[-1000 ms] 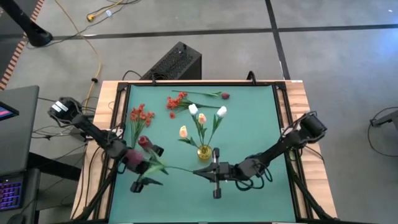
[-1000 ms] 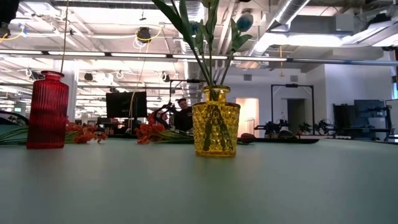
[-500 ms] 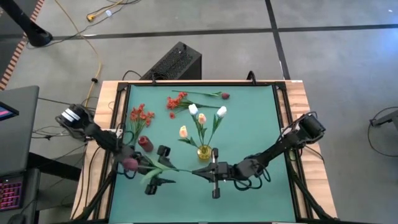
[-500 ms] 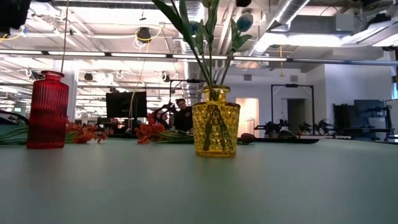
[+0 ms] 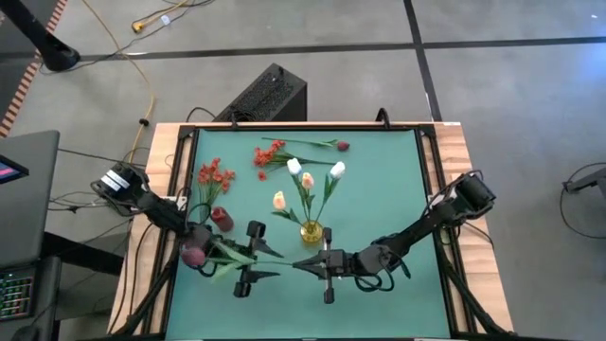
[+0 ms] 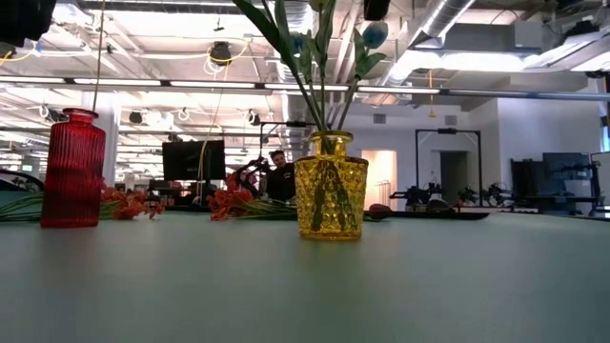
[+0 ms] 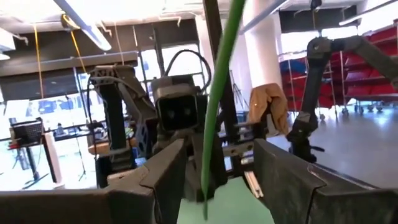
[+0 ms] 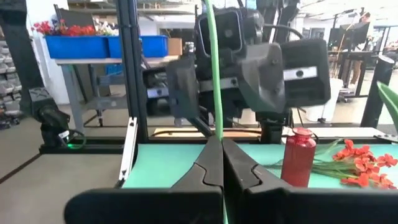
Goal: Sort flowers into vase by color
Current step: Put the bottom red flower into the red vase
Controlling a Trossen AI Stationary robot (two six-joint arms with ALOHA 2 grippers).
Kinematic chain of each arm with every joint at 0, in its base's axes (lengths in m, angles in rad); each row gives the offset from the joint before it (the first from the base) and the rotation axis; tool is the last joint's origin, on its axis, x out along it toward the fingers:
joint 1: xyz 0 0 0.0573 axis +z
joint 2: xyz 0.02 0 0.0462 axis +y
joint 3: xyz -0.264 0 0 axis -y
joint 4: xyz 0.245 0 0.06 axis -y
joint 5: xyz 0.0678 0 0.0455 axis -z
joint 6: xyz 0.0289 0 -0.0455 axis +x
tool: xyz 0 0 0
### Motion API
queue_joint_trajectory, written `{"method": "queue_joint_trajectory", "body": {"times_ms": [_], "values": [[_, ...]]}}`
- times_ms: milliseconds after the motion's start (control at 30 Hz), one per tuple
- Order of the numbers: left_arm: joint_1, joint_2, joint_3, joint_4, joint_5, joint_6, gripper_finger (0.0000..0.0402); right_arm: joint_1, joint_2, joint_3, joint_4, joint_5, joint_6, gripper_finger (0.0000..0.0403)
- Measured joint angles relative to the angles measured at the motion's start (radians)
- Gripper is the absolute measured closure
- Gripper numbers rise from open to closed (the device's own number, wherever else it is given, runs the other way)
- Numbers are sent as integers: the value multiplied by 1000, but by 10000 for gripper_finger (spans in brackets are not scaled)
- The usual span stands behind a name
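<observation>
White and peach tulips point(image 5: 306, 177) stand upright in the yellow vase point(image 5: 311, 231). Red-orange blossoms point(image 5: 215, 175) and a dark maroon bud point(image 5: 342, 146) lie flat on the worktop. One green-stemmed flower point(image 5: 197, 252) is suspended horizontally beside the red vase point(image 5: 222, 219).

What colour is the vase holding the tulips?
Yellow, textured glass vase; clearest in the low view.

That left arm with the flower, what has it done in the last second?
The left gripper has swung across the green mat toward the right gripper, its fingers open around the green stem. The right gripper stayed put, shut on that stem's end. The yellow vase, red vase and loose flowers have not moved.
</observation>
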Motion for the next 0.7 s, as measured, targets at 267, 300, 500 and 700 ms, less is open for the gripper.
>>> {"method": "queue_joint_trajectory", "body": {"times_ms": [267, 300, 500, 700], "values": [[0, 0, 0, 23, 2, 10, 223, -5, 0, 0, -7, 5, -1, 386], [0, 0, 0, 26, 2, 13, 223, -5, 0, 0, -6, 5, -2, 386], [0, 0, 0, 37, 7, 34, 230, -11, 0, 0, -5, 5, -3, 386], [0, -1, 0, 36, 27, 38, 296, -10, 0, 0, -5, 4, -6, 386]]}}
